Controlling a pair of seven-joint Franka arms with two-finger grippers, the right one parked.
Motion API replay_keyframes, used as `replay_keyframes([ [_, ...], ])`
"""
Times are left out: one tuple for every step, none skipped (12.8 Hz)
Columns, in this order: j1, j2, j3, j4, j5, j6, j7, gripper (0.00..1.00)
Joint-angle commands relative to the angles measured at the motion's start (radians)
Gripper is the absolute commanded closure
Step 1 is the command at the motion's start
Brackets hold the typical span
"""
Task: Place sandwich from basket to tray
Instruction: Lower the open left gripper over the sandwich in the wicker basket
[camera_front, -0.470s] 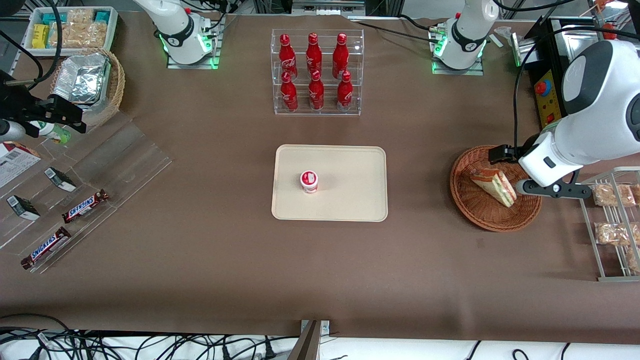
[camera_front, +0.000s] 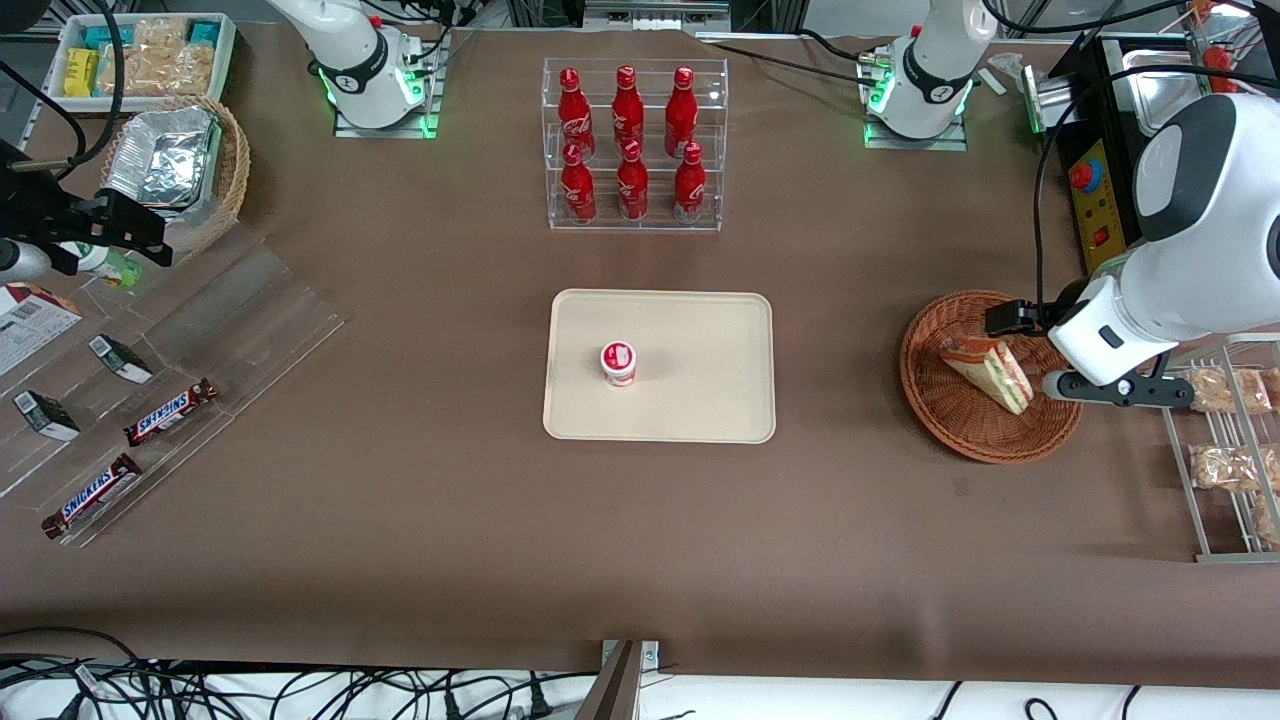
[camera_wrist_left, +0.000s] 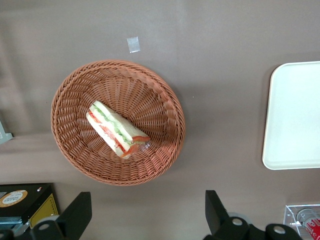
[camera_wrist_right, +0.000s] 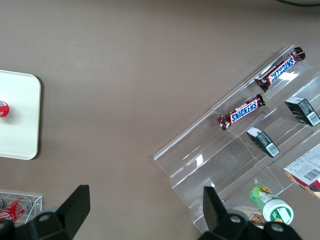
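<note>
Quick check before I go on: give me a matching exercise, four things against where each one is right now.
Things:
1. sandwich
2. small red-and-white cup
3. red bottles
4. gripper

Places:
A. in the clear rack
B. lying in the basket
C. above the table beside the basket, fingers apart, holding nothing
D. standing on the tray

Pairs: 1-B, 2-D, 3-A, 4-C
</note>
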Motion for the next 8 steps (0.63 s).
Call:
replay_keyframes([
  [0.011,0.015,0.007,0.018,-0.012,-0.023,0.014,0.00],
  [0.033,0.020,0.007,0.013,-0.010,-0.025,0.009,0.00],
  [0.048,0.025,0.009,0.010,-0.009,-0.037,0.006,0.00],
  [0.065,0.026,0.010,-0.001,-0.006,-0.046,-0.015,0.00],
  [0.080,0.026,0.010,-0.019,-0.006,-0.043,-0.052,0.00],
  [0.100,0.031,0.010,-0.027,-0.006,-0.042,-0.093,0.00],
  [0.122,0.041,0.009,-0.035,-0.007,-0.039,-0.127,0.00],
  [0.151,0.045,0.009,-0.042,-0.019,-0.025,-0.138,0.00],
])
